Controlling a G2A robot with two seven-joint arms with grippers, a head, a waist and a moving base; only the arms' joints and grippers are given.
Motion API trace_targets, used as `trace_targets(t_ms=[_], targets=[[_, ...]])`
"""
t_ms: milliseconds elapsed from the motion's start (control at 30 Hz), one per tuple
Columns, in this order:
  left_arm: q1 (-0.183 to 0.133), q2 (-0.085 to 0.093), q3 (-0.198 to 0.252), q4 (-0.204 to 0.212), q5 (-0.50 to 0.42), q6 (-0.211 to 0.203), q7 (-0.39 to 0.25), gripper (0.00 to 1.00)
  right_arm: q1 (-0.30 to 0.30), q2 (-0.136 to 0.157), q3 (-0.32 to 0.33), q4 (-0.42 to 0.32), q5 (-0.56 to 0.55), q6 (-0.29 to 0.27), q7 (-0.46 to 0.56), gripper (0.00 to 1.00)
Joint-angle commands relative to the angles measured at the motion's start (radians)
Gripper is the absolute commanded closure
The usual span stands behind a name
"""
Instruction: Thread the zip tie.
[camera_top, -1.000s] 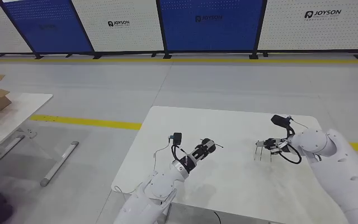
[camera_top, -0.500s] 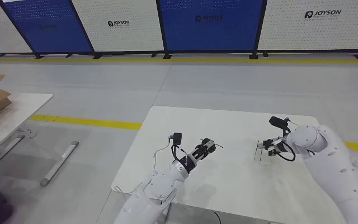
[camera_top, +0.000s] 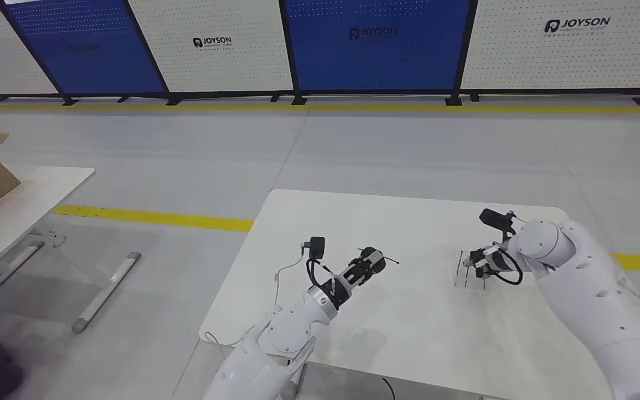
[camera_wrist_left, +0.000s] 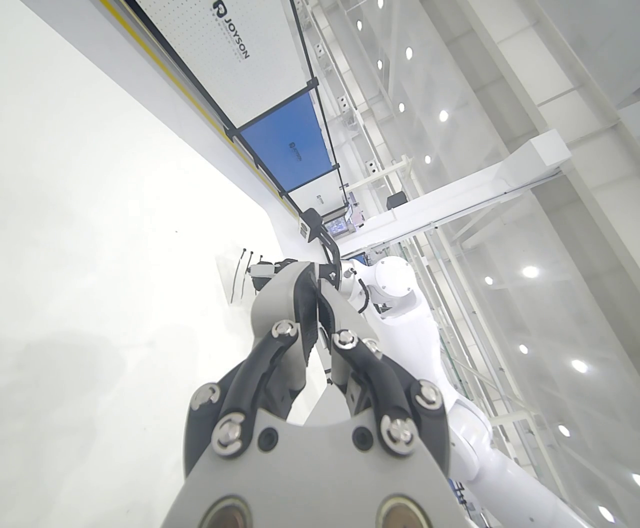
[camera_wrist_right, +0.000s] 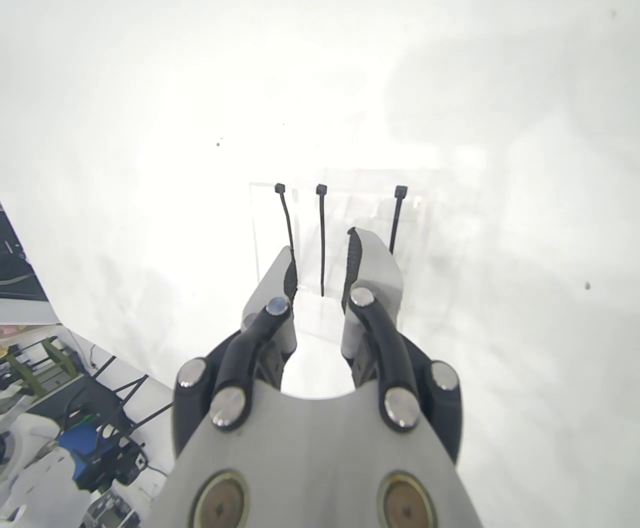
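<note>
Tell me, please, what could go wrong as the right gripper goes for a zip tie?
The right gripper is open, jaws either side of the middle zip tie. The two neighbouring ties stand close to the jaws, so closing might snag one. The clear holder looks light; pulling could tip or drag it.

I count three thin black plastic zip ties, all standing in one clear plastic holder. A thin black strand sticks out at the left gripper; I can't tell whether that makes a fourth tie. There are two white tables: the work table and a side table. There are two grippers, counting the right gripper.
</note>
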Motion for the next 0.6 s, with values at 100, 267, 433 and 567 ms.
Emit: trace_targets(t_ms=[100,267,433,567], targets=[[0.0,0.0,0.0,0.0,0.0,0.0,0.0,1.0,0.017,-0.016,-0.016,0.036,0.0,0.003,0.008,0.73],[0.0,0.0,0.0,0.0,0.0,0.0,0.0,1.0,0.036,-0.035,-0.033,0.08,0.005,-0.009,0.012,0.72],[0.0,0.0,0.0,0.0,0.0,0.0,0.0,1.0,0.058,-0.054,-0.047,0.127,0.008,-0.016,0.014,0.75],[0.0,0.0,0.0,0.0,0.0,0.0,0.0,1.0,0.074,-0.07,-0.058,0.163,0.01,-0.015,0.012,0.77]])
